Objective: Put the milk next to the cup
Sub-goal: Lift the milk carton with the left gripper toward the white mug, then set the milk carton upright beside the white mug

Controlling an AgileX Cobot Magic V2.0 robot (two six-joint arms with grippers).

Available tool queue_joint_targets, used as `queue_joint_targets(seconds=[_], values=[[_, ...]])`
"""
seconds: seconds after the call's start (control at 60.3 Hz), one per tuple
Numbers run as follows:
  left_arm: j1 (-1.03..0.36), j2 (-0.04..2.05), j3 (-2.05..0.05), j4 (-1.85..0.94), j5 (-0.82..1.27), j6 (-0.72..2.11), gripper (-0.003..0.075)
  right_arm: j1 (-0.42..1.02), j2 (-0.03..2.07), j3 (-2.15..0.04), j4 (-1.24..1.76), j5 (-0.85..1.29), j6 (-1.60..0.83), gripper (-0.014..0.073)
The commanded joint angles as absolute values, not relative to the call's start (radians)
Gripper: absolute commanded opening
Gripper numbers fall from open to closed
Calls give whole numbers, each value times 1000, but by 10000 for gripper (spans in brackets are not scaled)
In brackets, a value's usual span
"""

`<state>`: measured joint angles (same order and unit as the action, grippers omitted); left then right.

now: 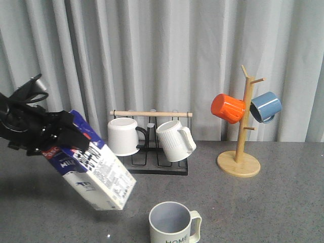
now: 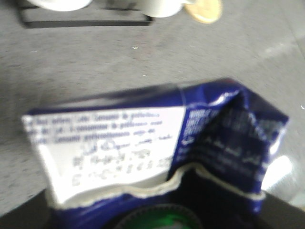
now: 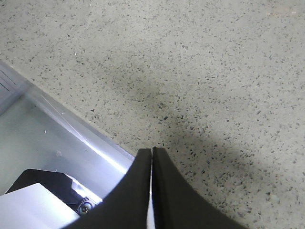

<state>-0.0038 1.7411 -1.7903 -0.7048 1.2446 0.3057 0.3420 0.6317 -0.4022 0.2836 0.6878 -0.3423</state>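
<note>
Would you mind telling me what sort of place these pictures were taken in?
Probably a staged kitchen-style test bench: a grey speckled tabletop, a plain grey curtain behind it, and mugs on a black wire rack and a wooden mug tree.

A dark grey speckled tabletop (image 1: 283, 202) carried everything. Near its front edge stood the cup (image 1: 173, 223) (cream, greyish-blue inside, "HOME" on its side), with its handle turned to the right. Toward the back, a black wire mug rack (image 1: 152, 164) with a wooden rail rested on the surface just left of centre, and a wooden mug tree (image 1: 239, 163) stood on its round base well apart to the right, near the curtain.
</note>
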Motion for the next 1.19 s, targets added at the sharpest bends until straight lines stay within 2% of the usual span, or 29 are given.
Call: queue_joint_targets(seconds=[0.0,0.298,0.564,0.846,1.028,1.177], values=[[-48,1687,-1822,-721,1242,315,20,341,629,-429,292,637,-342,-5],[-197,1688,-1821,-442,1238,219,20,341,629,-429,292,640,-341,-5],[-292,1726,-1820,-371,1225,208,20,341,629,-429,292,641,-341,-5],[-325,1759,-1820,-337,1248,209,31,341,629,-429,294,644,-341,-5],[-331,1759,-1820,-337,1249,211,97,341,629,-429,295,644,-341,-5],[-339,1759,-1820,-339,1249,211,209,341,629,-429,295,644,-341,-5]])
